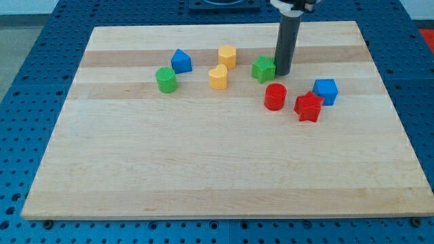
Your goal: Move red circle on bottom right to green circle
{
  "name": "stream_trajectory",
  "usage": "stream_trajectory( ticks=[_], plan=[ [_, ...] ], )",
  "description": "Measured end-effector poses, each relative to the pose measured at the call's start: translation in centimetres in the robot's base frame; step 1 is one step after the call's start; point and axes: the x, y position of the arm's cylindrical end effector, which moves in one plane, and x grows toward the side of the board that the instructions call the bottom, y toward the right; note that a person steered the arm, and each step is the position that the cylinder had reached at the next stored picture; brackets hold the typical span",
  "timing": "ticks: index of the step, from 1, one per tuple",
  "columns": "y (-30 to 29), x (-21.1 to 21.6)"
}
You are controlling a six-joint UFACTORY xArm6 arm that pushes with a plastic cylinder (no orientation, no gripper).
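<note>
I am seeing my rod (288, 41) standing almost upright, coming down from the view's top edge, where its pale mount is cut off by the frame. My tip (283, 72) is resting on the wooden board (203, 176) just at the right side of the green star (264, 68), touching it or very nearly so; I cannot tell which. There is no pincer on this arm, only the bare rod, so nothing is opening or closing and nothing is being held.

The red circle (275, 96) is lying just below my tip, slightly toward the view's left, close to it but apart. It is sitting below the green star and just left of the red star (308, 106), with a narrow gap between them. The blue cube (326, 91) is touching the red star at its upper right.

The green circle (166, 79) is lying well apart to the view's left, with the blue block (181, 61) just beside it at upper right; that block's shape is looking like a triangle, though I am not sure. Between the 2 circles, 2 yellow blocks are sitting: a yellow heart (218, 76) and, above it, a yellow hexagon (227, 56).
</note>
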Motion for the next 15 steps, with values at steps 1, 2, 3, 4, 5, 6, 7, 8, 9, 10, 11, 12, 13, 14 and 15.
stream_trajectory(
  ticks=[1,2,3,4,5,6,7,8,9,10,11,12,13,14,15],
  plan=[
    [0.1,2.7],
    [0.0,5.3],
    [-0.1,8.1],
    [0.9,10.2],
    [1.3,12.1],
    [1.0,11.9],
    [-0.8,10.0],
    [-4.7,9.9],
    [-9.4,10.3],
    [-13.6,10.3],
    [-16.3,10.2],
    [-16.4,11.6],
    [-18.2,13.6],
    [-21.1,13.1],
    [-22.5,11.7]
  ],
)
